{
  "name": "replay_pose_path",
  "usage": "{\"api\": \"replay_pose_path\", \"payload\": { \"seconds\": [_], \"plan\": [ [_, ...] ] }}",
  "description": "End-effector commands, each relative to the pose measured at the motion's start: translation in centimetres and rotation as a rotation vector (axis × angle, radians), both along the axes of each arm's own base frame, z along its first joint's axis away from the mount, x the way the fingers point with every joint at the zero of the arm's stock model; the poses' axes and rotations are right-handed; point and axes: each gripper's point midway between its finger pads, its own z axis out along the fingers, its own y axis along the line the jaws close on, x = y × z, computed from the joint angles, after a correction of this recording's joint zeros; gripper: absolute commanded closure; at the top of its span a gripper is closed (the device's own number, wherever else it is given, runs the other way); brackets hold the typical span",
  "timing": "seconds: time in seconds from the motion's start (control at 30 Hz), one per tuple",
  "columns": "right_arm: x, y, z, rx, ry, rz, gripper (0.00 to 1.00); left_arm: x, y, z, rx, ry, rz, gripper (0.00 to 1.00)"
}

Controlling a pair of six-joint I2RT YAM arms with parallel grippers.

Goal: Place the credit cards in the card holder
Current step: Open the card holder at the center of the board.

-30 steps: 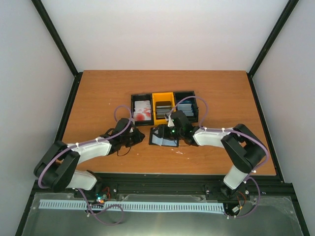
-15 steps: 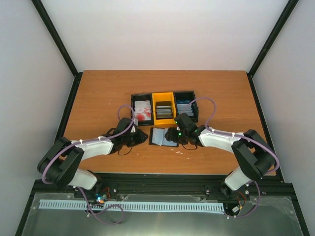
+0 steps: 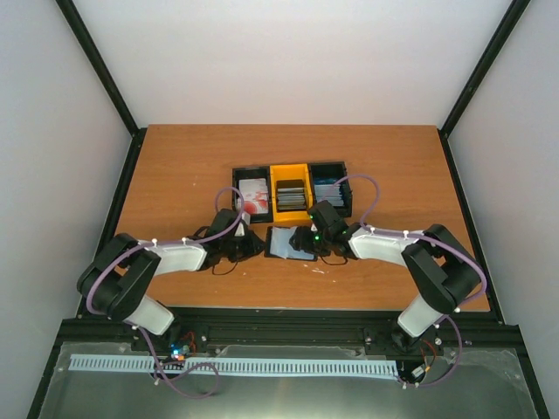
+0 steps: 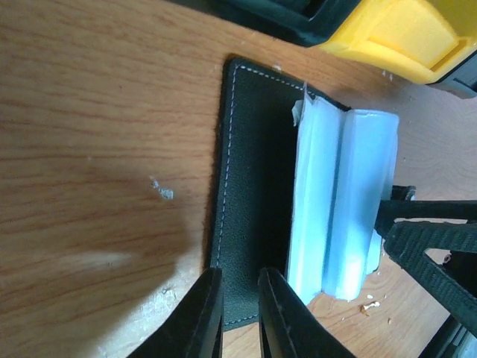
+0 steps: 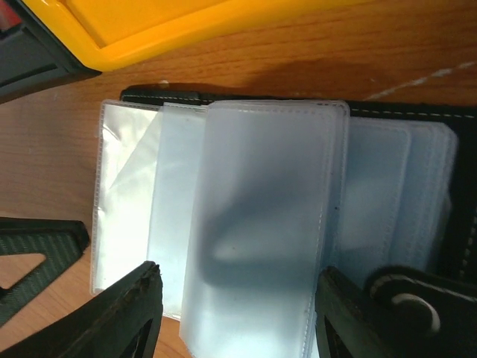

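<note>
Top external is showing the counter (image 3: 175, 166), bins (image 3: 237, 194) holding the credit cards (image 3: 252, 192), and the card holder (image 3: 291, 243) lying open before them. My right claw (image 5: 238, 321) is gaping empty over it; my left claw (image 4: 237, 313) is sitting nearly closed at its edge, and I cannot tell whether it is pinching. Next, I am judging, comes fetching a card.

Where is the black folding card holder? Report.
In the top view the black folding card holder lies open centrally, just nearer the arms than the yellow plastic bin, between the left end effector and the right end effector.
</note>
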Motion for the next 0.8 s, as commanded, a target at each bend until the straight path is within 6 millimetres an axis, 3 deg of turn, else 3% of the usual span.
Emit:
{"api": "replay_pose_path", "payload": {
  "seconds": [0.0, 0.27, 0.47, 0.77],
  "plan": [
    [-0.1, 1.0, -0.4, 0.067, 0.024, 0.018, 0.44, 0.8, -0.9, 0.6, -0.026, -0.014, -0.025, 0.85],
    [0.8, 4.0, 1.8, 0.226, -0.013, 0.077, 0.43, 0.8, -0.2, 0.3, -0.001, -0.013, 0.007, 0.86],
    [1.1, 5.1, 3.3, 0.292, -0.045, 0.112, 0.41, 1.0, 0.6, 0.4, 0.034, -0.026, 0.040, 0.86],
    [1.4, 6.2, 2.6, 0.316, -0.033, 0.147, 0.38, 1.2, 2.5, 0.8, 0.083, -0.046, 0.134, 0.86]
  ]
}}
